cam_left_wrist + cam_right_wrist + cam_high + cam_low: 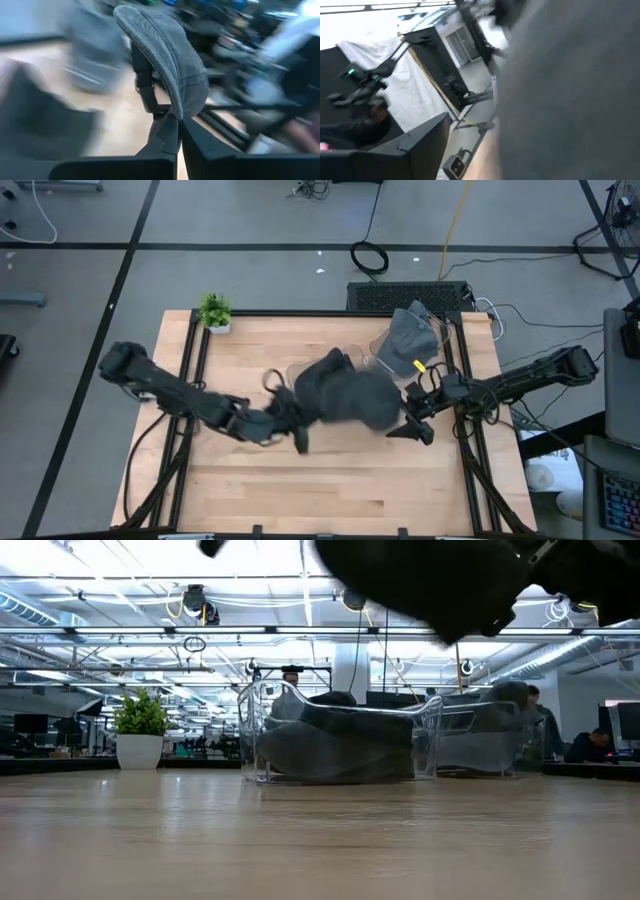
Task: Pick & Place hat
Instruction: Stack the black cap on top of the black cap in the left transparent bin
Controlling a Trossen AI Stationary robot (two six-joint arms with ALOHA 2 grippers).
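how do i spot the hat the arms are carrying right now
On the pale wooden table, look to the middle, between the two dark arms. The dark grey fabric hat hangs there above the tabletop, the left pincer shut on its edge. Unlike the other grey hats, it is not inside a clear plastic holder.

No text, label, brand, number or sign can be read in any of the views. The hat (350, 395) carries no legible mark, and neither do the clear bins (340, 740) behind it.
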